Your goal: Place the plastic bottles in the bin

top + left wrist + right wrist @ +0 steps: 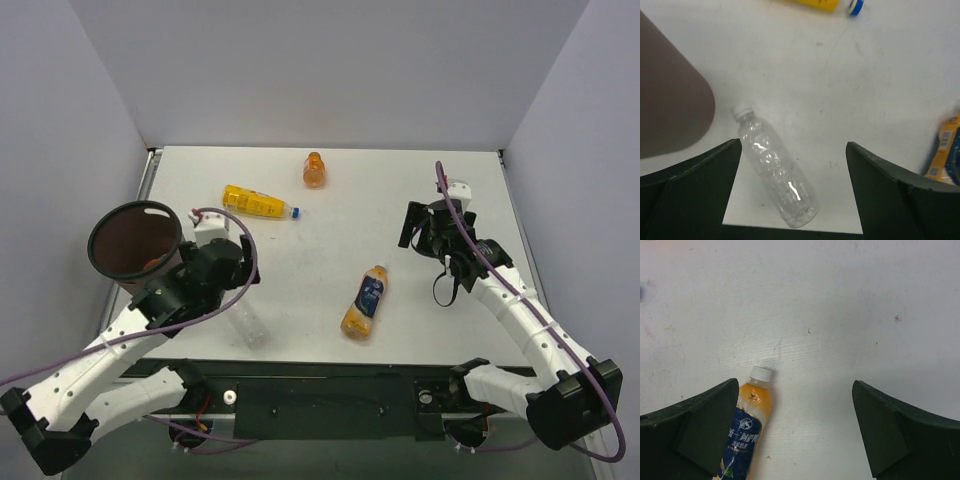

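Lying flat: clear bottle, cap probably white; left gripper, right gripper spread.

The blue label on the orange bottle bears white characters and an emblem, too blurred to read.

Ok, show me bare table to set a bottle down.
Bare table lies between the yellow bottle, the blue-labelled bottle and the right gripper. Crowded on the left: the bin, left gripper and clear bottle sit close together.
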`<state>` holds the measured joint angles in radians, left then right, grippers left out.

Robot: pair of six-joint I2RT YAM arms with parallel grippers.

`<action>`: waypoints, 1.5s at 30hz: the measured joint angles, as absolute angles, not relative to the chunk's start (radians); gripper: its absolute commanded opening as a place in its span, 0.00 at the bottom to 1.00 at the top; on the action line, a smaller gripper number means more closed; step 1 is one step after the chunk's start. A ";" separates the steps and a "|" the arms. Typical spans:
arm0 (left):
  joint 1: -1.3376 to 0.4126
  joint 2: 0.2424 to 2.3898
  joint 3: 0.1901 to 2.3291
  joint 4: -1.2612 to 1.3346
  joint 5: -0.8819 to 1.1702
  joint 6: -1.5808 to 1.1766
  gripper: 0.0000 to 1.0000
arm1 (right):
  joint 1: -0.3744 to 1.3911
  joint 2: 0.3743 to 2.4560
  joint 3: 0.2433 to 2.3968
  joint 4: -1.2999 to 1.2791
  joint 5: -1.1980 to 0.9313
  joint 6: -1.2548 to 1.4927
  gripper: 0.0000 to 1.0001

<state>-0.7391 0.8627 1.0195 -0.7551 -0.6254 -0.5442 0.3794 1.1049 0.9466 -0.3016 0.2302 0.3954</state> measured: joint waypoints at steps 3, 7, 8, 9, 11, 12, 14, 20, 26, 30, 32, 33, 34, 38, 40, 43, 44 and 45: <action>-0.796 0.904 0.923 -0.862 -0.651 -0.737 0.97 | 0.379 1.108 0.947 -0.299 0.227 0.395 0.90; -0.797 0.941 0.804 -0.913 -0.642 -0.942 0.97 | 0.379 1.107 0.947 -0.296 0.227 0.395 0.90; -0.797 0.948 0.782 -0.912 -0.636 -0.971 0.97 | 0.379 1.107 0.947 -0.296 0.227 0.395 0.90; -0.798 0.959 0.751 -0.906 -0.630 -1.014 0.97 | 0.379 1.107 0.947 -0.296 0.227 0.395 0.90; -0.798 0.980 0.707 -0.896 -0.624 -1.073 0.97 | 0.379 1.107 0.947 -0.296 0.226 0.395 0.90; -0.798 0.991 0.693 -0.892 -0.623 -1.093 0.97 | 0.379 1.107 0.947 -0.296 0.226 0.396 0.90; -0.798 1.023 0.669 -0.875 -0.624 -1.128 0.97 | 0.379 1.107 0.947 -0.296 0.225 0.395 0.90; -0.794 1.117 0.641 -0.785 -0.628 -1.201 0.87 | 0.379 1.103 0.947 -0.297 0.224 0.393 0.90; -0.790 1.198 0.623 -0.717 -0.629 -1.229 0.63 | 0.379 1.103 0.947 -0.297 0.224 0.392 0.90; -0.790 1.203 0.645 -0.694 -0.635 -1.197 0.60 | 0.379 1.102 0.947 -0.297 0.224 0.392 0.90; -0.790 1.200 0.670 -0.685 -0.635 -1.140 0.57 | 0.379 1.099 0.947 -0.297 0.224 0.392 0.90; -0.790 1.195 0.689 -0.678 -0.635 -1.103 0.54 | 0.379 1.097 0.947 -0.297 0.224 0.392 0.90; -0.790 1.184 0.712 -0.672 -0.636 -1.056 0.53 | 0.379 1.095 0.947 -0.297 0.224 0.392 0.90; -0.790 1.108 0.847 -0.647 -0.653 -0.864 0.51 | 0.379 1.084 0.946 -0.300 0.224 0.392 0.90; -0.790 1.055 0.945 -0.610 -0.664 -0.710 0.50 | 0.379 1.079 0.946 -0.303 0.224 0.392 0.90; -0.789 0.998 1.079 -0.544 -0.699 -0.498 0.50 | 0.379 1.073 0.946 -0.307 0.224 0.392 0.90; -0.787 0.986 1.110 -0.523 -0.714 -0.442 0.50 | 0.379 1.071 0.946 -0.309 0.224 0.392 0.90; -0.783 0.972 1.147 -0.492 -0.743 -0.360 0.51 | 0.379 1.069 0.946 -0.311 0.225 0.392 0.90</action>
<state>-0.7834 0.9722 1.1465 -0.4919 -0.7433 -0.3595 0.3794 1.0695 0.9463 -0.3111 0.2249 0.3916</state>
